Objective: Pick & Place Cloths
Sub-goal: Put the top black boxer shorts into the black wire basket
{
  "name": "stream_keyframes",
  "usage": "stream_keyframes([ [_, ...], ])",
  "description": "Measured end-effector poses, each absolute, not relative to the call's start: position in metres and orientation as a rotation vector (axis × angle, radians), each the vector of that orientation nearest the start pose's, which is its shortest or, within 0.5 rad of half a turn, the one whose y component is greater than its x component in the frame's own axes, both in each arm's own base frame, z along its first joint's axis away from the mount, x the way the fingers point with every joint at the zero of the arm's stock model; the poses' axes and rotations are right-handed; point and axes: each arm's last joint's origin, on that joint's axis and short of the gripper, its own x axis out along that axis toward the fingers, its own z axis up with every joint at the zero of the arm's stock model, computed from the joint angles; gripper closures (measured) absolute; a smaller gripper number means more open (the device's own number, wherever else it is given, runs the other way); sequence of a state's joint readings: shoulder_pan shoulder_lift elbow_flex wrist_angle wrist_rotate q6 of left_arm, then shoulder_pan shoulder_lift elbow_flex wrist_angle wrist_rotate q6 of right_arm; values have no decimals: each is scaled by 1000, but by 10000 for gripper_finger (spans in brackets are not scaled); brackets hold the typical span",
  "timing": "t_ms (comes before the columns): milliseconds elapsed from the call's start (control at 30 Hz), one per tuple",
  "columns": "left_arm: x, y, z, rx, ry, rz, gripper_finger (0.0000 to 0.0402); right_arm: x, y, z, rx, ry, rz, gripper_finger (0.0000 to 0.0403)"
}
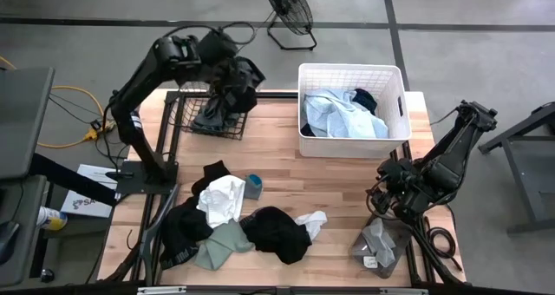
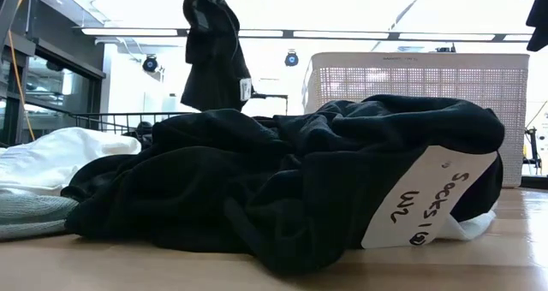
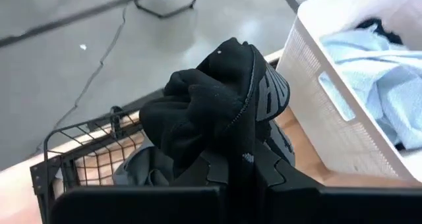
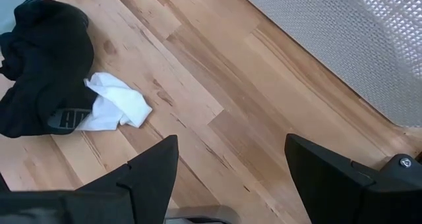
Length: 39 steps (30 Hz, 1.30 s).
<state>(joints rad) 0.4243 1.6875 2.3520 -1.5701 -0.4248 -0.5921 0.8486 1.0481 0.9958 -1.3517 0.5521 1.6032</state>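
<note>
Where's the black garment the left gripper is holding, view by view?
High view: black garment hangs from the left gripper over the black wire basket, upper left.
Low view: dark shape hanging at top, left of centre.
Left wrist view: bunched at centre, above the wire basket.
Right wrist view: not in it.
Shared landmark: white laundry basket, beside it in three views.

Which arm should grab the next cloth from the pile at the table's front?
Right. The right gripper is open and empty above bare wood near the black cloth. The left gripper is shut on a dark garment over the wire basket.
</note>
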Motion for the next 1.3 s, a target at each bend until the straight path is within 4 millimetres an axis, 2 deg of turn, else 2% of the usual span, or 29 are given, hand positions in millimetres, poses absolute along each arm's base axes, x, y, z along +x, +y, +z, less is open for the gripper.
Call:
stream_keyframes([
  [300,223,164,464,-549,848,1008,394,111,104,288,550,898,-594,133],
  [533,196,187,451,-603,905,1089,394,111,103,288,569,894,-607,133],
  [700,180,189,435,-674,956,1112,394,111,103,288,586,889,-621,133],
  [1167,126,185,366,-852,1167,1320,394,110,100,289,650,815,-691,133],
  [1300,122,182,362,-810,1197,1343,394,110,100,289,675,801,-709,133],
])
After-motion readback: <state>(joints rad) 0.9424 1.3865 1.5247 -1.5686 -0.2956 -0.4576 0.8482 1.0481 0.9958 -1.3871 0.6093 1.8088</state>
